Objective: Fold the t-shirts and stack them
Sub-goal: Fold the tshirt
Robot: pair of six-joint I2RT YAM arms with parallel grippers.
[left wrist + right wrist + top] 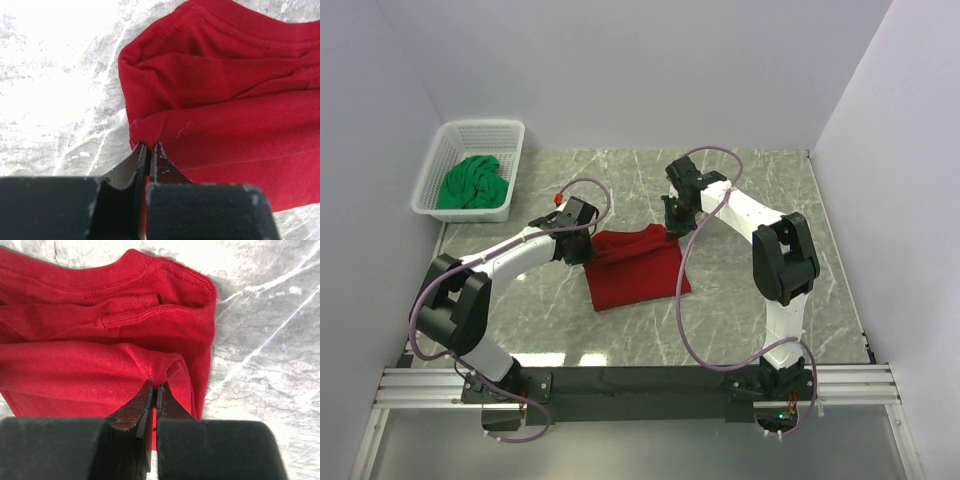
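Marbled grey table (750,300), plain white walls on three sides; a red tee (638,270) lies partly folded and flat near the middle, between the two arms; the left gripper (586,250) is down at the tee's far left corner, the right gripper (672,224) at its far right corner. Seen from the left wrist, the jaws are pinched almost together on a small peak of red cloth at the tee's edge, with bare marble just beside it; seen from the right wrist, the jaws are likewise closed on a raised tuck of the fabric, and a ribbed neckband and a stitched hem lie beyond the fingers. Folds and creases run across the tee in both wrist views. A white basket (485,130) sits in the far left corner, well apart from the red tee; a green tee (472,184) lies bunched inside it.
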